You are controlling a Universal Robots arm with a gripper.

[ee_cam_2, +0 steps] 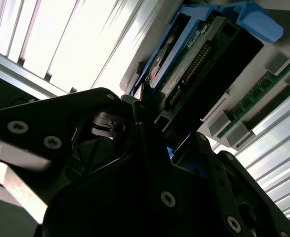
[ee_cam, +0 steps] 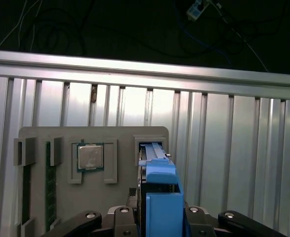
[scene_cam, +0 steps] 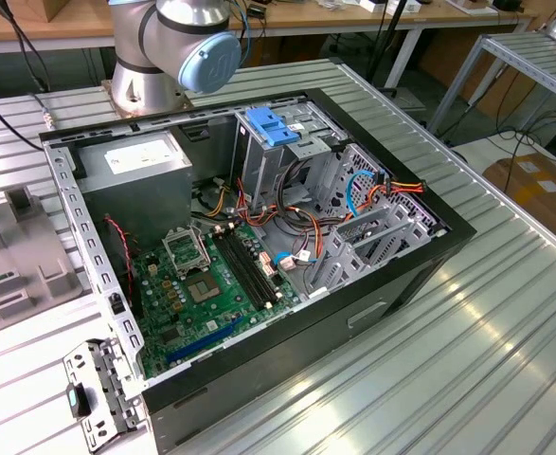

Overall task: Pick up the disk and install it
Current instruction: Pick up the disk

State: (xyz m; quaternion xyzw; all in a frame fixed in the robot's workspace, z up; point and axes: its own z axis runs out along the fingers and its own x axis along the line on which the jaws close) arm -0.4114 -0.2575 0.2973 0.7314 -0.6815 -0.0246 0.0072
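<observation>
We see an open black computer case lying on a ribbed metal counter. Inside it sit a grey power-supply box, a green motherboard, and a blue bracket on top of a metal cage. In the first wrist view, a grey tray holds a processor chip and a memory stick.

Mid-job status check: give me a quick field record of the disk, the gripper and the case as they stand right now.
disk: on edge in a slot of the grey tray, blue carrier on it
gripper: at the disk's near end, straddling it; grip unconfirmed
tray: on the slatted table; also holds a processor and a memory stick
case: open, on the table, in the exterior view
install: not done
</observation>
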